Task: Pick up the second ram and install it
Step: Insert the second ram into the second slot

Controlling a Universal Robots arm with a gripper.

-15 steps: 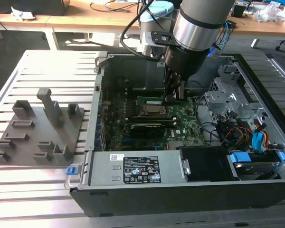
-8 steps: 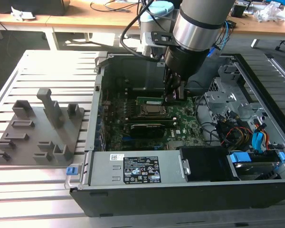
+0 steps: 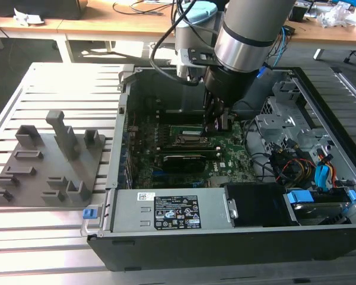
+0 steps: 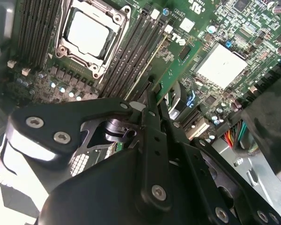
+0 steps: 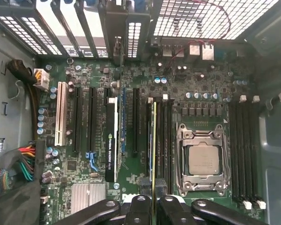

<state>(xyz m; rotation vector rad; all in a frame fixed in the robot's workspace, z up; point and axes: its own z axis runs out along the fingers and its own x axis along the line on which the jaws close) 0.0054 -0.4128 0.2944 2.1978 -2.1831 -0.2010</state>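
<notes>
The ram stick point(image 5: 154, 136), pinched edge-on in the claw point(image 5: 154, 190), is best kept square to the memory slots point(image 5: 166, 140) by the processor socket point(image 5: 202, 159) and pressed down evenly.

My arm point(image 3: 243, 35) reaches down from the far side into the open computer case point(image 3: 225, 252), and my gripper point(image 3: 216, 124) hangs low over the green motherboard point(image 3: 225, 161), close above the dark slots near its middle. A silver power supply point(image 3: 166, 211) with a label lies along the case's near wall, and at the exterior view's right sit drive bays with blue tabs point(image 3: 299, 199) and a tangle of coloured cables point(image 3: 291, 166). On the slatted metal desk point(image 3: 47, 243), at the exterior view's left and apart from the case, rests a grey fixture plate point(image 3: 44, 169) carrying several upright blocks.
</notes>
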